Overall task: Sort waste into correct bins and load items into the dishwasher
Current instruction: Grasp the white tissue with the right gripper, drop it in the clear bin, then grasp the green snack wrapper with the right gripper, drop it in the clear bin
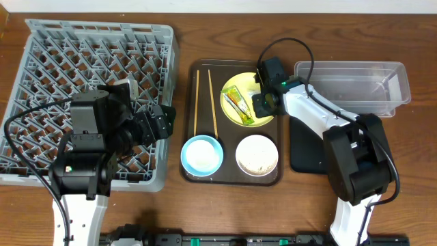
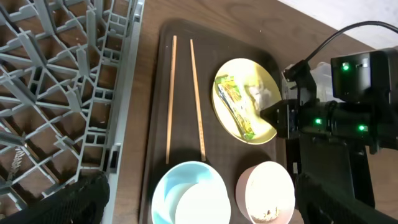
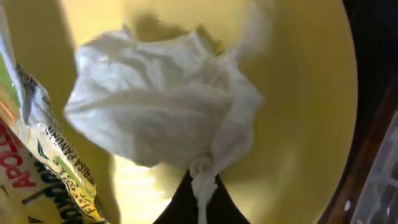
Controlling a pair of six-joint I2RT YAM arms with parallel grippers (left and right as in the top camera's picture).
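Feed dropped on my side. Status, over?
Left end effector open at rack edge. Right end effector shut on tissue on plate. Wrapper alongside, clear of grip.

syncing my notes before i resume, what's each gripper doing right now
left gripper: open, holding nothing
right gripper: closed on the crumpled white tissue, which lies on the plate

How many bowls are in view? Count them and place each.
2. The light-blue bowl sits on the brown tray, bottom-left in the overhead view; the white bowl beside it, bottom-right. None appears hidden.
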